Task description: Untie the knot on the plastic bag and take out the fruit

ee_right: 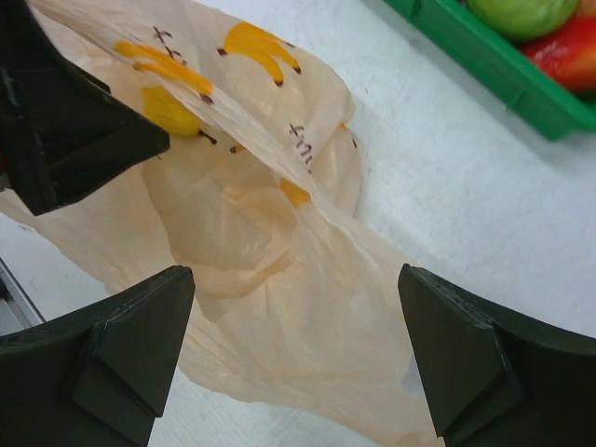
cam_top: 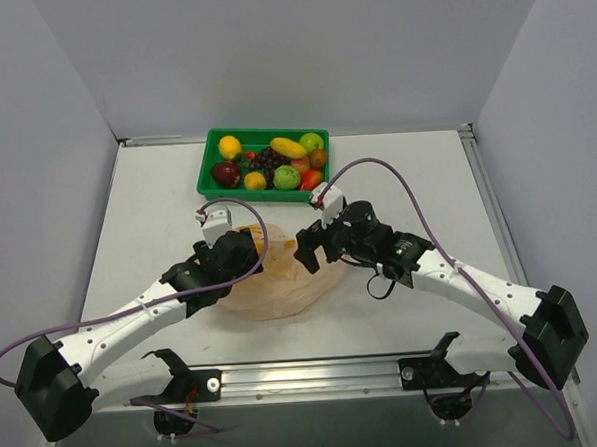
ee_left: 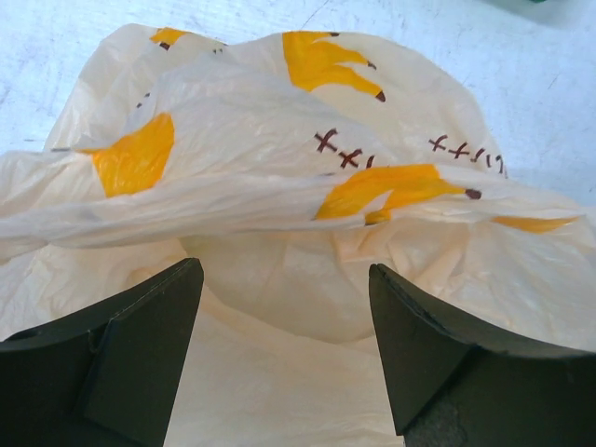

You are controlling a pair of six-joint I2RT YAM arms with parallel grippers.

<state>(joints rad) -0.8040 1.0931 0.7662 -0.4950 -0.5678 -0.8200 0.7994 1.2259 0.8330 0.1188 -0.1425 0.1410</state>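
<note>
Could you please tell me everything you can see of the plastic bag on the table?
The plastic bag is thin, translucent, pale peach film printed with yellow bananas and small dark cross marks. It lies crumpled and slack on the white table, apart from the green tray. No fruit shows through it. The open left gripper and open right gripper stand over it from either side; whether either touches it is unclear.

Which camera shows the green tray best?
The top external view: the whole green tray is visible there. The right wrist view catches only one corner of it. The left wrist view, filled by the plastic bag, shows hardly any.
</note>
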